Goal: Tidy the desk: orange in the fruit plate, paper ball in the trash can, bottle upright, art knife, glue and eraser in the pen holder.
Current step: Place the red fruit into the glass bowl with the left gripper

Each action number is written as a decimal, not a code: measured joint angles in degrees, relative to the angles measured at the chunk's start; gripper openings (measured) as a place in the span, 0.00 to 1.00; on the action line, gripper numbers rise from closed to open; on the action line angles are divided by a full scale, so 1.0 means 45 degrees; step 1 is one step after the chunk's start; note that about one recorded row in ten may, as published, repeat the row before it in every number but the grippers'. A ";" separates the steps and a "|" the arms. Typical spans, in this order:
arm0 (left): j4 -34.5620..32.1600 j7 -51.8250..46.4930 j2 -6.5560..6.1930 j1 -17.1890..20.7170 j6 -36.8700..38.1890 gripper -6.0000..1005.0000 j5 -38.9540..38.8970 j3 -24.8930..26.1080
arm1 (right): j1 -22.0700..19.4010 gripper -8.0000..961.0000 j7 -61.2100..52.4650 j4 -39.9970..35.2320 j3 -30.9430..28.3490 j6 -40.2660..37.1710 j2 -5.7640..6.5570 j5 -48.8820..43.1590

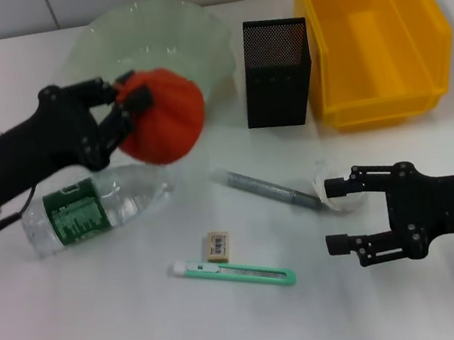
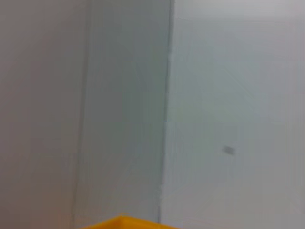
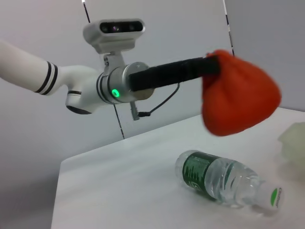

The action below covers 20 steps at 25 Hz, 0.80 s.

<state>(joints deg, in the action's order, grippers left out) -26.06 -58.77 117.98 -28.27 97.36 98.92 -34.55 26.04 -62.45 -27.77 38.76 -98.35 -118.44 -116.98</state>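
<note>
Orange point(image 1: 165, 115), one only, soft-looking and red-orange, is held off the white desk point(image 1: 105, 322) by the left gripper point(image 1: 121, 109), whose jaws are clamped on its left side; it hangs just at the near edge of the fruit plate point(image 1: 182, 32), not in it. The right wrist view shows the same orange point(image 3: 238, 93) up in the air on the end of the left arm, above the bottle point(image 3: 224, 183).

Nearest on the desk: one green art knife point(image 1: 235, 272) lying flat, with one small eraser point(image 1: 218, 245) just beyond it, apart from it. To the right at about the same depth, the right gripper point(image 1: 343, 214) sits low over the desk with jaws spread open, holding nothing. One white crumpled paper ball point(image 1: 333, 189) lies right at its upper finger; contact cannot be told. One grey glue stick point(image 1: 268, 188) lies flat, running diagonally from the desk's middle toward the paper ball.

One clear bottle point(image 1: 92, 206), green label, lies on its side to the left, under the left arm.

Containers, three, all at the back: pale green fruit plate, nothing in it; black mesh pen holder point(image 1: 277, 74) upright beside it, contents not visible; yellow trash can point(image 1: 372, 31) far right, touching or nearly touching the holder, its visible inside bare.
</note>
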 joint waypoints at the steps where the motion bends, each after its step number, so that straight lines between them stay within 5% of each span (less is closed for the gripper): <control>1: 0.0244 -0.0002 0.0020 -0.0204 -0.0500 0.19 -0.0316 0.0002 | 0.0000 0.85 0.0000 0.0000 0.0000 0.0000 0.0000 0.0000; 20: 0.2120 0.1325 0.0245 -0.1925 -0.6218 0.19 -0.3222 0.0000 | -0.0034 0.85 0.0478 0.0424 -0.0212 0.1706 -0.0148 0.1483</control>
<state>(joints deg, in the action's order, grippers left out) -16.52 -52.80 119.09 -36.94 69.38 84.42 -34.54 25.88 -60.30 -25.87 37.81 -90.67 -119.11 -110.31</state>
